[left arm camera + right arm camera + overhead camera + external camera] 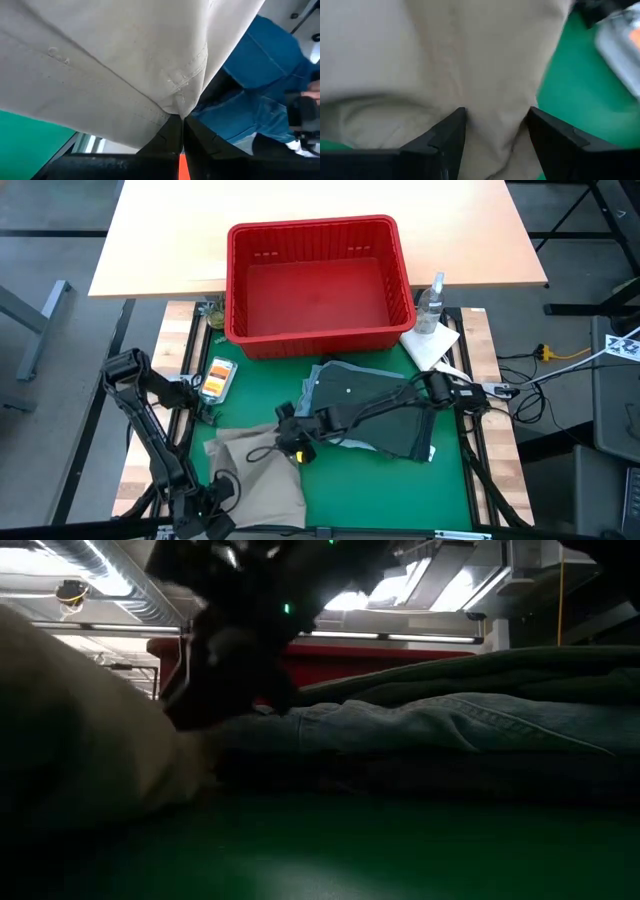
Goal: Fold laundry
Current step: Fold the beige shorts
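Note:
The laundry lies on the green mat [360, 495]. A beige khaki piece [255, 470] is crumpled at the near left. To its right is a flat stack, with a dark olive green piece [385, 425] on top and light blue denim [450, 725] under it. My left gripper [179, 117] is at the beige piece's near left part [235, 483] and is shut on it. My right gripper [287, 442] reaches in from the right. It is open, and its fingers [447, 135] stand on either side of a ridge of the beige piece [495, 100]. My left gripper pinches a stitched seam edge of the beige piece [176, 102] between its two fingers, where two seams meet. The cloth spreads away from the fingertips, and the held edge is raised off the mat. Whether my right gripper's open fingers touch the beige ridge, I cannot tell.
A red plastic basket [315, 280] stands at the mat's far edge. A spray bottle [432, 302] and a white cloth [432, 342] are at its right. A small orange and green item [216, 378] lies at the mat's left edge. The near right of the mat is bare.

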{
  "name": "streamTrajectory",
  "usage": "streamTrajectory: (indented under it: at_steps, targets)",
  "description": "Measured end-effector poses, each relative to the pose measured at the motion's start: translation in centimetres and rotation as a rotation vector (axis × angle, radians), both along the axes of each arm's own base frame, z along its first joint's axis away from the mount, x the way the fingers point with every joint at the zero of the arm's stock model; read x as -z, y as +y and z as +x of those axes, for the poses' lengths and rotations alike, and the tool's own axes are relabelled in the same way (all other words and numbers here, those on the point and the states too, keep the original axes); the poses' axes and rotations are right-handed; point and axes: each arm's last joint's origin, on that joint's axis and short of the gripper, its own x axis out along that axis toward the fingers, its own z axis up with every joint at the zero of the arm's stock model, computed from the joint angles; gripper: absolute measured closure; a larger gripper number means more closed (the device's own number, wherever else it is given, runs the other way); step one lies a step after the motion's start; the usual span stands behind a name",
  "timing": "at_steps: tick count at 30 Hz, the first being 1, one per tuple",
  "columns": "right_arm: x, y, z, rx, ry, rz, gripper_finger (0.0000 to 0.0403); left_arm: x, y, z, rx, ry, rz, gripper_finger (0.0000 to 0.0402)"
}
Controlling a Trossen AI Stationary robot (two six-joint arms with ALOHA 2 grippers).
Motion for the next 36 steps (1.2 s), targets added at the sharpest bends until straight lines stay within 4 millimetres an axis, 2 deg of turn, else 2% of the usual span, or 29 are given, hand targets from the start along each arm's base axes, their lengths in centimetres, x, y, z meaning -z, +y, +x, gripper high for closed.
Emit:
streamTrajectory:
  at_steps: [4, 13, 16, 20, 29, 36]
  targets:
    - [1.3, -0.3, 0.2, -0.004, 0.038, 0.040, 0.0191, 1.0, -0.5, -0.2, 0.013, 0.019, 0.019, 0.0374]
    - [0.8, -0.3, 0.2, -0.011, 0.025, 0.049, 0.0191, 1.5, -1.0, 0.0, -0.006, 0.035, -0.019, 0.0290]
    - [0.8, -0.2, 0.2, -0.023, 0.029, 0.059, 0.0191, 1.5, -1.0, 0.1, -0.014, 0.042, -0.026, 0.0274]
    - [0.8, -0.2, 0.2, -0.060, 0.030, 0.056, 0.0191, 1.3, -1.7, -0.5, -0.001, 0.004, -0.047, 0.0272]
    - [0.8, -0.1, 0.1, -0.065, 0.030, 0.058, 0.0191, 1.1, -3.0, -3.3, -0.131, -0.083, -0.058, 0.0273]
    - [0.3, -0.1, 0.1, -0.065, 0.022, 0.057, 0.0191, 1.1, -2.8, -3.5, -0.176, -0.167, -0.013, 0.0273]
